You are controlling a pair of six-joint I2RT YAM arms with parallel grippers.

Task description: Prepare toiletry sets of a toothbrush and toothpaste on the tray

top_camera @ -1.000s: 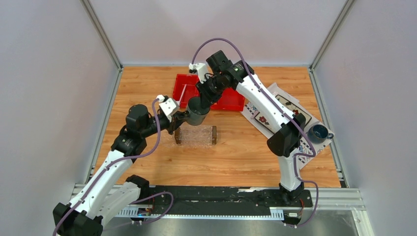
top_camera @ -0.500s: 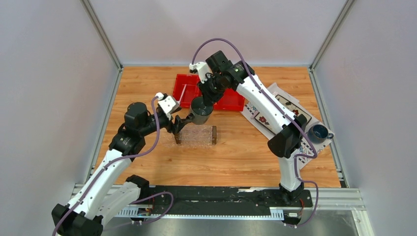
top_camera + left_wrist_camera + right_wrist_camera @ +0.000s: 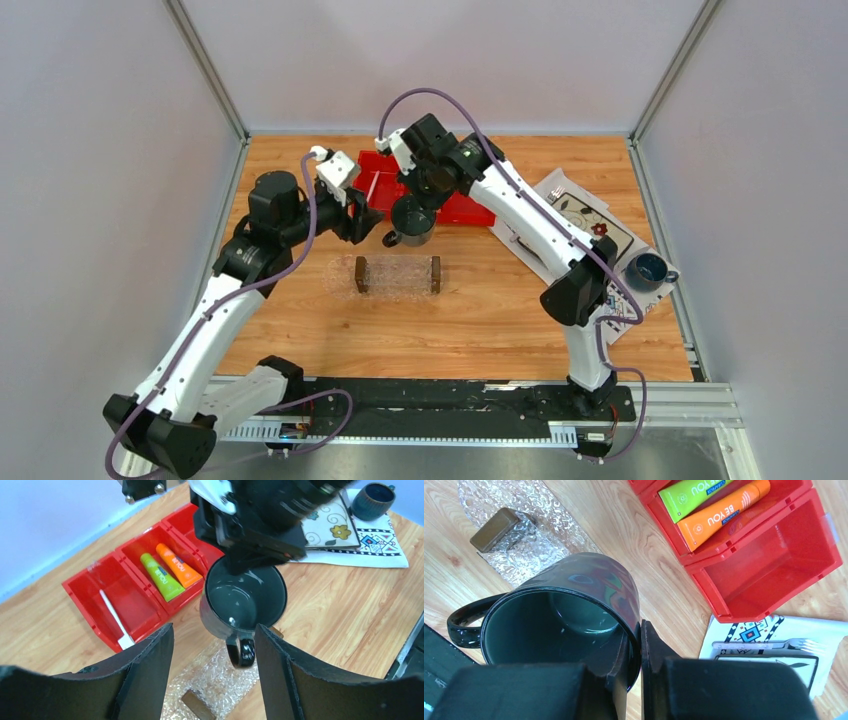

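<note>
A: How is the step in hand best done?

B: The dark mug is pinched by its rim wall in the right gripper, fingers pressed together, and hangs at twelve o'clock of the tray. It is probably being taken out of the way. It should be kept level, moved slowly because one wall is gripped, and set down clear of the tray and the red bin. The left gripper is spread and empty.

A: Where are the set's pieces?

B: All are in the bin: the toothbrush in one end compartment, the green tube and orange tube side by side in the middle.

A: What is changed from a second ago?

B: The left gripper was at the mug then; it has been opened and drawn back to eleven o'clock. The mug has been shifted from the tray's far edge toward the bin.
</note>
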